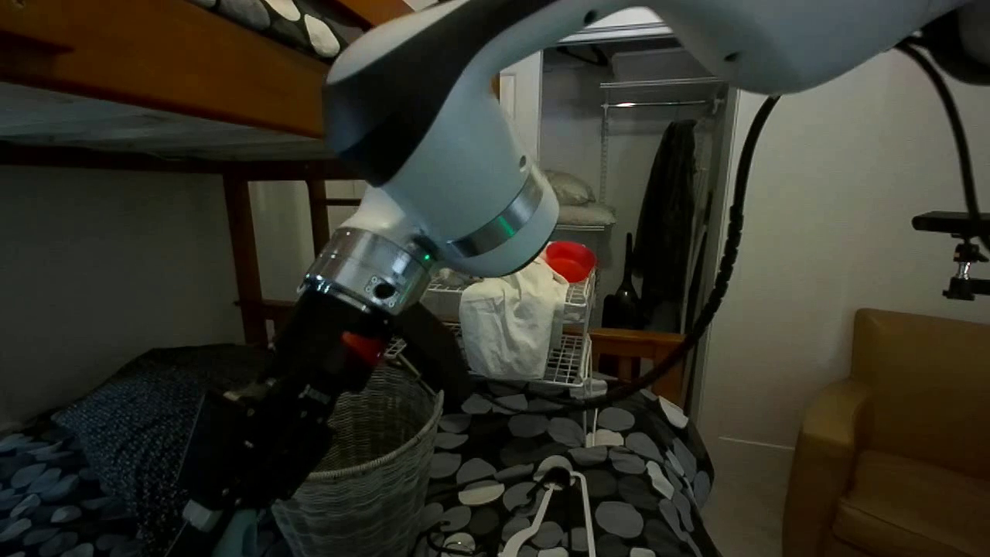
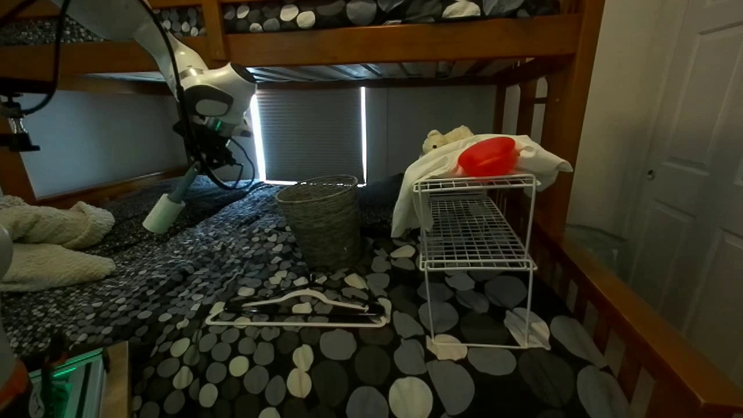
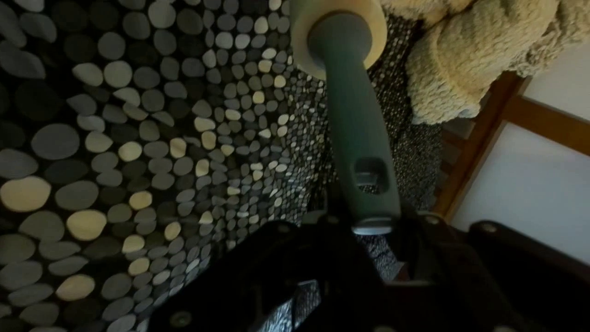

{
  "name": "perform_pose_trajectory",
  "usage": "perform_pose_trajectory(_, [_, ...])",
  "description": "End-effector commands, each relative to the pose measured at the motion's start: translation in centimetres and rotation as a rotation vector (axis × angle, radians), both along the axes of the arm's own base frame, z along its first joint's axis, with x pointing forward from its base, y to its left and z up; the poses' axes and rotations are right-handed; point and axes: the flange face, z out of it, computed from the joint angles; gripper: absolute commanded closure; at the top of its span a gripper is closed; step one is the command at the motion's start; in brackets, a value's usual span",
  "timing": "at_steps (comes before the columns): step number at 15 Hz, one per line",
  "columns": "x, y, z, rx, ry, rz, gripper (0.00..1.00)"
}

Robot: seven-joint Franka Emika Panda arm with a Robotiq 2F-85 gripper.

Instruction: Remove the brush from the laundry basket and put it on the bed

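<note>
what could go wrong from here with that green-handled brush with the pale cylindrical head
The black gripper holds the green-handled brush only near the end opposite its pale cylindrical head, so it might pivot if the head meets the dark, pebble-patterned bedding.
That round head could also roll on the bedding after release.
In the wrist view, a cream, fleecy-textured bundle shows beside the head, so lowering toward that side might lay the brush against it.

1 red bowl (image 2: 489, 157) and 1 cloth (image 2: 430, 165) top a wire rack (image 2: 479, 268).
</note>
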Motion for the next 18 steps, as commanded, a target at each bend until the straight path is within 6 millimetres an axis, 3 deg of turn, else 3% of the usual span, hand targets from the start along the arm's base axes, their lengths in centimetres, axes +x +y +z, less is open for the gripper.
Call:
perform_pose_trajectory(1, [2.4,3.6,-5.7,0.005,0.182,0.091,0.92])
perform_pose_trajectory(4, [2.3,7.1,-10.3,-0.031,0.319,0.165,0.92])
perform_pose_trajectory(6, [0.8,9.2,-12.3,-0.113,0.337,0.257,0.93])
perform_pose_trajectory(7, [1.3,7.0,-11.3,-0.063,0.298,0.201,0.76])
perform_pose_trajectory(9, [0.7,8.8,-13.1,-0.092,0.318,0.246,0.76])
perform_pose_trajectory(10, [0.9,8.9,-12.9,-0.067,0.331,0.184,0.94])
perform_pose_trajectory(14, [2.5,10.3,-13.5,-0.002,0.446,-0.023,0.93])
perform_pose_trajectory(18, [2.8,12.4,-16.2,-0.009,0.514,-0.221,0.93])
